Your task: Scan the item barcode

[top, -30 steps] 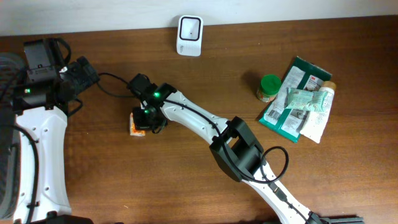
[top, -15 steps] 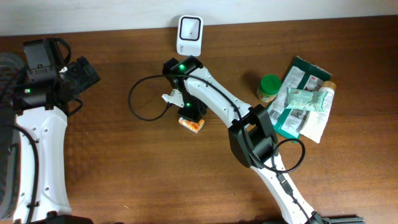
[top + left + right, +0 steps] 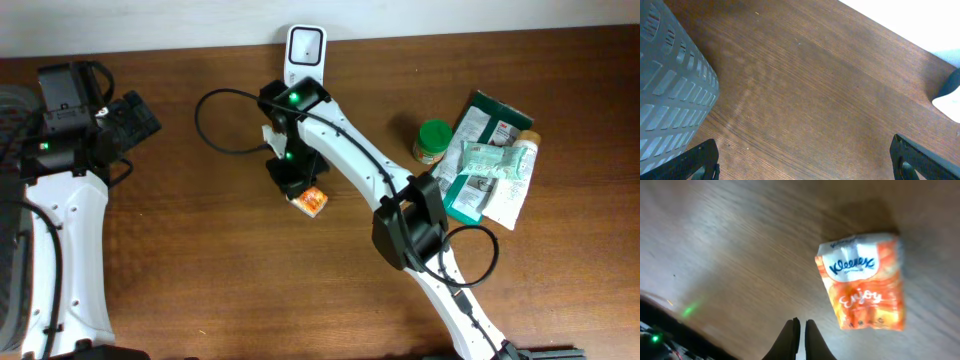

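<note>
Right gripper (image 3: 800, 330) is pinched fully closed with nothing between the fingers. In the right wrist view the two tips touch, and the Kleenex tissue pack (image 3: 862, 282) lies flat on the table (image 3: 200, 280) just beyond them, apart from the tips. Overhead, the pack (image 3: 311, 201) sits just beside the right gripper (image 3: 293, 180) on its near side, with the white barcode scanner (image 3: 304, 45) at the far table edge on the other side of the arm, near but not lined up with the pack. Left gripper (image 3: 804, 150) is spread wide and empty, parked over bare wood next to a grey basket (image 3: 670, 85), well apart from the action. The green-lidded jar (image 3: 433, 140) and a pile of packets (image 3: 485, 160) wait off to the right. The step in hand looks like getting hold of the pack for presentation, with the scan itself not yet done. The printed brand face is up and no barcode shows, so it is probably on the underside, though that can't be confirmed from here. The next move calls for opening the fingers, straddling the pack's narrow sides, closing, lifting, then carrying it to the scanner window and turning the barcode face toward it. The soft wrapper may squash or slip.
</note>
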Action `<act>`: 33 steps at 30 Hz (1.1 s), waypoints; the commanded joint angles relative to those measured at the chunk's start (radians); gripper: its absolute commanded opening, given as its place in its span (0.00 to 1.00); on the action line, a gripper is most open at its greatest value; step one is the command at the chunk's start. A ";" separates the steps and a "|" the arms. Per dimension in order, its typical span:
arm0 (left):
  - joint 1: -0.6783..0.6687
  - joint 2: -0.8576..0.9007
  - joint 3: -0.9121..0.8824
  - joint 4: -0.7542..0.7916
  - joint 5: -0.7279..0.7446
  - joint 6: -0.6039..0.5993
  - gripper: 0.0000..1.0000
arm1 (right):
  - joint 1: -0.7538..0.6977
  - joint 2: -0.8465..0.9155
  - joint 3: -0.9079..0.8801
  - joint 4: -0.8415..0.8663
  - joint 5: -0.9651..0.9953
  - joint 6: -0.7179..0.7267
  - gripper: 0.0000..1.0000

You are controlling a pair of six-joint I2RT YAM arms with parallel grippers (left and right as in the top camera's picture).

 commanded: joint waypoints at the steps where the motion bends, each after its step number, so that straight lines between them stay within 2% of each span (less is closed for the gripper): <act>1: -0.001 -0.015 0.014 0.002 0.003 0.009 0.99 | 0.008 -0.019 -0.103 0.031 -0.031 0.034 0.05; 6: -0.001 -0.015 0.014 0.002 0.003 0.008 0.99 | -0.006 -0.019 -0.158 0.051 0.161 0.034 0.05; 9: -0.001 -0.015 0.014 0.002 0.003 0.009 0.99 | -0.008 -0.019 -0.158 0.090 0.382 -0.018 0.05; 12: -0.001 -0.015 0.014 0.002 0.003 0.009 0.99 | -0.009 -0.019 -0.154 0.146 0.400 -0.178 0.05; 15: -0.001 -0.015 0.014 0.002 0.003 0.009 0.99 | -0.017 -0.037 -0.077 0.098 0.310 -0.195 0.04; 17: -0.001 -0.015 0.014 0.002 0.003 0.009 0.99 | -0.052 -0.075 0.008 0.056 0.229 -0.206 0.16; 18: -0.001 -0.015 0.014 0.002 0.003 0.009 0.99 | -0.069 -0.084 0.021 0.055 0.210 -0.204 0.33; 19: -0.001 -0.015 0.014 0.002 0.003 0.009 0.99 | -0.095 -0.087 0.031 0.058 0.179 -0.203 0.42; 20: -0.001 -0.015 0.014 0.002 0.003 0.009 0.99 | -0.139 -0.084 0.029 0.059 0.130 -0.203 0.45; 22: -0.001 -0.015 0.014 0.002 0.003 0.009 0.99 | -0.195 -0.083 -0.007 0.077 0.041 -0.203 0.45; 24: -0.001 -0.015 0.014 0.002 0.003 0.009 0.99 | -0.216 -0.080 -0.069 0.142 -0.024 -0.120 0.45; 26: -0.001 -0.015 0.014 0.002 0.003 0.009 0.99 | -0.199 -0.080 -0.145 0.253 -0.043 0.039 0.45; 29: -0.001 -0.015 0.014 0.002 0.003 0.009 0.99 | -0.127 -0.080 -0.213 0.439 -0.037 0.198 0.34; 31: -0.001 -0.015 0.014 0.002 0.003 0.009 0.99 | -0.072 -0.080 -0.250 0.558 0.090 0.352 0.33; 33: -0.001 -0.015 0.014 0.002 0.003 0.009 0.99 | -0.032 -0.080 -0.292 0.647 0.178 0.440 0.26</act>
